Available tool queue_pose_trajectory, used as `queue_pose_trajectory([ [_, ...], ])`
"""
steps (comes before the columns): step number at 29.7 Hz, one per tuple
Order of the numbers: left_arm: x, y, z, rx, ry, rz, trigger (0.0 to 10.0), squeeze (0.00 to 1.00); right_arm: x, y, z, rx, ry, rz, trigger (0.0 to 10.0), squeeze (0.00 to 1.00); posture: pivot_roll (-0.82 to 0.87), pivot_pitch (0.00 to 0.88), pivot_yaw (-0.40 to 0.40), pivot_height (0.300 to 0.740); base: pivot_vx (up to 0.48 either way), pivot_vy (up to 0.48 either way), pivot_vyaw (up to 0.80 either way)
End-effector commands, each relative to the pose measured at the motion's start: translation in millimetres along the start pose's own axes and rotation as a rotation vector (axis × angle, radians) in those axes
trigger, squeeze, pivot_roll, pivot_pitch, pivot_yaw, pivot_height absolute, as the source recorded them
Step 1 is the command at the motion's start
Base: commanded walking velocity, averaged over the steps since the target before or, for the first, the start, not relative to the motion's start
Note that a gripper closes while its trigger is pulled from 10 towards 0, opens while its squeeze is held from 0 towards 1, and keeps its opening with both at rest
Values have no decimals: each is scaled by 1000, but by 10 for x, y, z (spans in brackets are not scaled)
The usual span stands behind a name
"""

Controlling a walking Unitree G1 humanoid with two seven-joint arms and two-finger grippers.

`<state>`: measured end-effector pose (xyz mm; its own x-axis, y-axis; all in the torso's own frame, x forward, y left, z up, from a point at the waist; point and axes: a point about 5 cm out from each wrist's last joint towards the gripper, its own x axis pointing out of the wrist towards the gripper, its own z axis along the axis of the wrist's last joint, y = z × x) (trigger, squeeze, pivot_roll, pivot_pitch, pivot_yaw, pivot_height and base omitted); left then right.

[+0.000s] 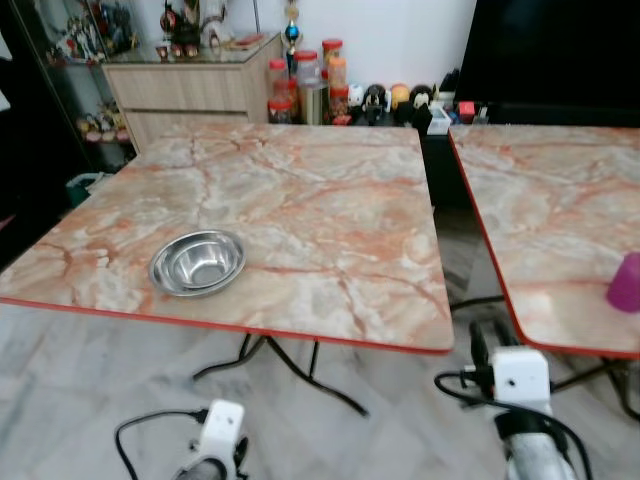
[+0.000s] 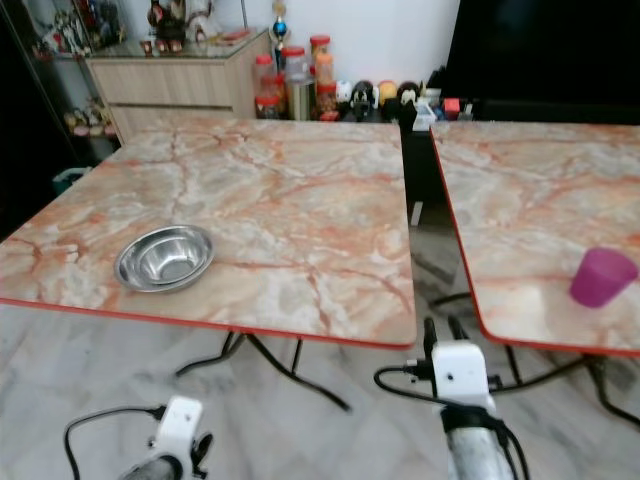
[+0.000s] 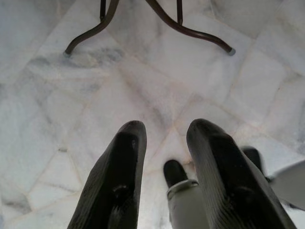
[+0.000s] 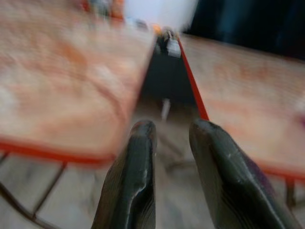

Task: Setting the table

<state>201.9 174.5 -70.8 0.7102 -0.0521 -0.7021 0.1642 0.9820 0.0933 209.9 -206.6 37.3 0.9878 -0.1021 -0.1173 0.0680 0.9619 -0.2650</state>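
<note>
A steel bowl (image 1: pixel 198 262) sits empty near the middle of the front edge of the left marble table (image 1: pixel 330 190). A purple cup (image 2: pixel 602 277) stands upright near the front edge of the right marble table (image 2: pixel 540 190). My left gripper (image 3: pixel 167 126) hangs low in front of the left table and points at the marble floor, open with nothing between its fingers. My right gripper (image 4: pixel 172 125) is open and empty too. It is held just above table height and faces the gap between the two tables, left of the cup.
Both tables have red edges and dark curved metal legs (image 1: pixel 300 370). A narrow gap (image 1: pixel 445 210) separates them. Behind stand a wooden cabinet (image 1: pixel 190 85), several jars (image 1: pixel 310 85), small figurines and a large dark screen (image 1: pixel 555 50).
</note>
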Motion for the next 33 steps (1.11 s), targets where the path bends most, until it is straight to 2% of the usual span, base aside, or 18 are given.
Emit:
queue_pose_trajectory([
  [1, 12, -48, 17, 1, 1, -15, 10000, 0, 65, -103, -157, 34, 81, -36, 10000, 0, -133, 0, 17, 736, 0, -262, 0],
  [3, 13, -47, 21, 1, 1, -15, 10000, 0, 75, -108, -180, 41, 93, -39, 10000, 0, -133, 0, 17, 736, 0, -262, 0],
  [5, 17, -46, 33, 1, -2, -14, 10000, 0, 130, -125, -342, 105, 180, -77, 10000, 0, -129, 0, 19, 736, 0, -255, 0],
  [9, 22, -48, 47, 1, -4, -14, 10000, 0, 172, -85, -519, 172, 290, -86, 10000, 0, -130, 0, 21, 736, 0, -246, 0],
  [12, 25, -56, 55, 1, -6, -16, 10000, 0, 192, 2, -640, 167, 366, -40, 10000, 0, -129, 0, 22, 736, 0, -190, 0],
  [15, 28, -57, 63, 1, -7, -17, 10000, 0, 210, 37, -682, 178, 391, -16, 10000, 0, -128, 0, 19, 736, 0, -330, 0],
  [18, 30, -64, 66, 1, -8, -16, 10000, 0, 160, 157, -827, 186, 507, 45, 10000, 0, -125, 0, 17, 736, 0, -330, 0],
  [19, 30, -67, 67, 0, -8, -15, 10000, 0, 118, 241, -891, 197, 557, 97, 10000, 0, -122, 0, 15, 736, 0, -330, 0],
  [26, 29, -67, 60, 2, -4, -6, 10000, 0, -2, 414, -1015, 229, 662, 128, 10000, 0, -115, 0, 9, 736, 0, -330, 0],
  [30, 26, -68, 51, 2, -3, -3, 10000, 0, -8, 466, -1019, 248, 673, 126, 10000, 0, -107, 0, 9, 736, 0, -330, 0],
  [33, 21, -57, 40, 5, -2, 6, 10000, 0, -15, 508, -1018, 227, 675, 150, 10000, 0, -106, 0, 11, 736, 0, -324, 0],
])
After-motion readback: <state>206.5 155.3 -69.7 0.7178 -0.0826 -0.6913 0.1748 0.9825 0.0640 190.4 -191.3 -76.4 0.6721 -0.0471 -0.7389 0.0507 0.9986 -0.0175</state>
